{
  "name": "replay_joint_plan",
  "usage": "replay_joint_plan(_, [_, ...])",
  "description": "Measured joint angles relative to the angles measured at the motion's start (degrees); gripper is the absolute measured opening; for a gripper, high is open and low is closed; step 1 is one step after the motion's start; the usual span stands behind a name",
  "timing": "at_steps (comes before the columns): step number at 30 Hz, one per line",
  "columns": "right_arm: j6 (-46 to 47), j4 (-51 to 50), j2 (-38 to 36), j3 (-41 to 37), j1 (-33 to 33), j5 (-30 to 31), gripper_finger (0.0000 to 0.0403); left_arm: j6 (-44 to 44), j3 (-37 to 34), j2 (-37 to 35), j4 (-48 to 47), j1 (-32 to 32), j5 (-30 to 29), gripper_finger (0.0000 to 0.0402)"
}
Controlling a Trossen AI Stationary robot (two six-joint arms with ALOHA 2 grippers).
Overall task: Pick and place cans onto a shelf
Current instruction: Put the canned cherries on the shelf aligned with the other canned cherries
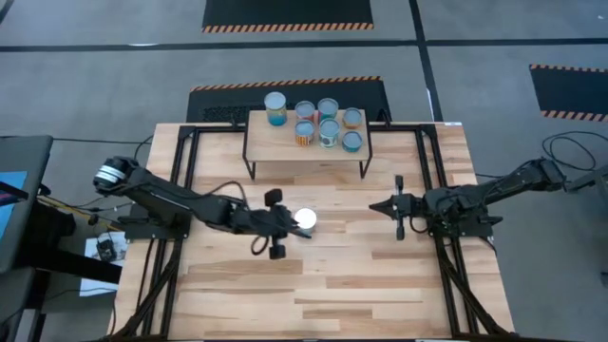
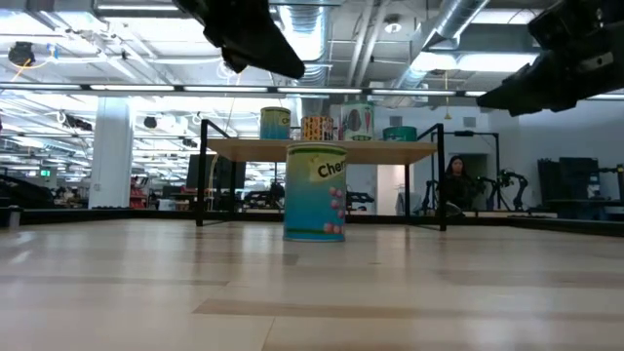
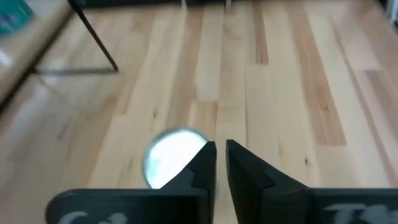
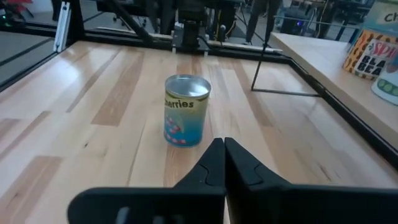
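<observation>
So there's one teal can [image 1: 305, 219] standing upright alone on the table [image 1: 380, 285], dead center of the high view, while seven other cans [image 1: 328, 126] already sit on the shelf [image 1: 261, 147] at top center. The left gripper [image 1: 288, 227] hovers right over the lone can, fingers slightly apart, gripping nothing. The right gripper [image 1: 383, 208], center right, is closed and well apart from it

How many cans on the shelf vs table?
7 on the shelf: tall teal can at its left, six clustered toward its right. 1 cherries can on the table by the left gripper.
</observation>
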Motion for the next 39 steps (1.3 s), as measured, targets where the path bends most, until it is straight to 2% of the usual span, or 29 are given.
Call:
replay_joint_plan(4, [0.3,-0.1,0.1,0.0,0.1,0.1,0.0015,-2.2,6.4,5.8,-6.6,-0.9,0.0,0.0050])
replay_joint_plan(9, [1.1,-0.5,0.1,0.0,0.1,0.1,0.0012,-0.8,11.9,12.2,-8.9,-1.8,-0.2,0.0072])
replay_joint_plan(14, [2.7,-1.6,0.1,0.0,0.1,0.1,0.0013,0.3,15.6,16.2,-12.7,-1.9,-4.4,0.0082])
replay_joint_plan(19, [4.1,-2.7,0.1,0.0,0.1,0.1,0.0014,-0.1,15.9,17.1,-14.1,-0.9,-6.9,0.0083])
replay_joint_plan(31, [4.2,-2.6,0.1,0.0,0.1,0.1,0.0013,-0.5,15.9,18.3,-15.1,-0.3,-6.9,0.0083])
replay_joint_plan(39, [4.4,-2.7,0.1,0.0,0.1,0.1,0.0013,-0.5,16.0,20.0,-13.7,0.0,-8.9,0.0083])
